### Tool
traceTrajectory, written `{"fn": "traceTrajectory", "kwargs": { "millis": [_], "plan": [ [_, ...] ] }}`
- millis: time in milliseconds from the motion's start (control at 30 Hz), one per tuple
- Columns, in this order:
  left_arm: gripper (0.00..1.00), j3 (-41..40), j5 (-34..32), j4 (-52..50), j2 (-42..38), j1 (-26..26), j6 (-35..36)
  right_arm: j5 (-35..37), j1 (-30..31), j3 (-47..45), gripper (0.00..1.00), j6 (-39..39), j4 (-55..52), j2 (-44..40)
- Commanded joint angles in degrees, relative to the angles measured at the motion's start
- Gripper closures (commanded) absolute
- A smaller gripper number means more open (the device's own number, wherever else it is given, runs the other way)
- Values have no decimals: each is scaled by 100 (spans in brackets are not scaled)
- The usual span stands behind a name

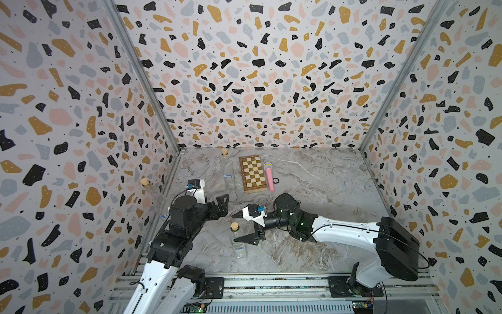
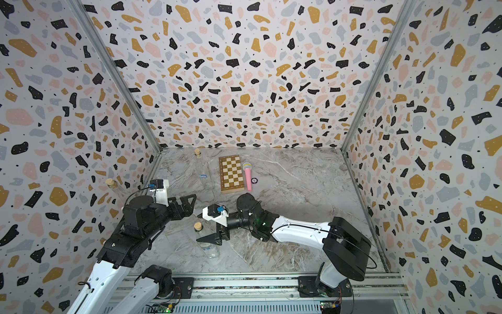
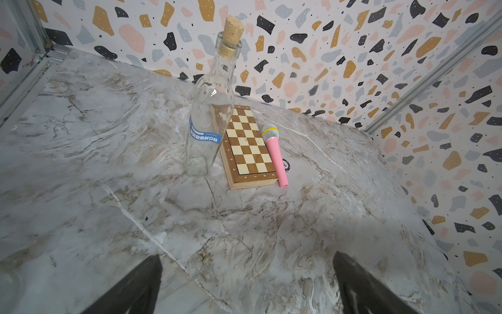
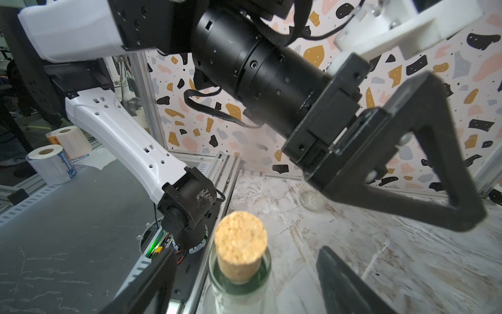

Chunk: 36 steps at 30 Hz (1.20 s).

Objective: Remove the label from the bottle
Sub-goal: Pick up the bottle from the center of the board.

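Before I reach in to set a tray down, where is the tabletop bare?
Free: the stretch of marble table between the pink microphone and the right wall. Crowded: the near-left, where the right claw straddles the near bottle, and the far bottle beside the chessboard.

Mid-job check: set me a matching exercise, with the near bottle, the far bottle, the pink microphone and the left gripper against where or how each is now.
Things:
A. near bottle
B. far bottle
C. pink microphone
D. left gripper

States:
1. lying flat beside the chessboard
2. open, holding nothing
3. upright, its corked neck between the fingers of the open right gripper
4. upright beside the chessboard, blue label on it

Pairs: A-3, B-4, C-1, D-2.
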Motion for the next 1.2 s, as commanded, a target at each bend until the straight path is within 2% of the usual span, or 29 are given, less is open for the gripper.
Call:
{"fn": "traceTrajectory", "kwargs": {
  "millis": [0, 167, 367, 567, 700, 800, 967, 1167],
  "plan": [
    [1, -48, 11, 301, -48, -19, -87, -251, -19, 227, 23, 90, -12, 75],
    [1, -71, -39, 220, -82, -26, -54, -469, -18, 305, 33, 48, 62, 235],
    [1, -64, -98, 180, -121, -23, -28, -738, -21, 437, 60, -120, -163, 255],
    [0, -51, -80, 190, -72, -24, -14, -620, -14, 401, 71, -178, -239, 139],
    [0, -7, 69, 260, -34, -25, 8, -230, -30, 318, 76, -178, -303, -150],
    [0, 92, 177, 345, 108, -27, 6, 332, -122, 190, 83, -196, -458, -573],
    [1, 93, 623, 964, 416, -82, -387, 1059, -596, -245, 87, -213, -516, -1316],
    [0, 359, 346, 1384, 1092, -801, -104, 1711, -1300, -672, 89, -220, -652, -1935]
  ]
}}
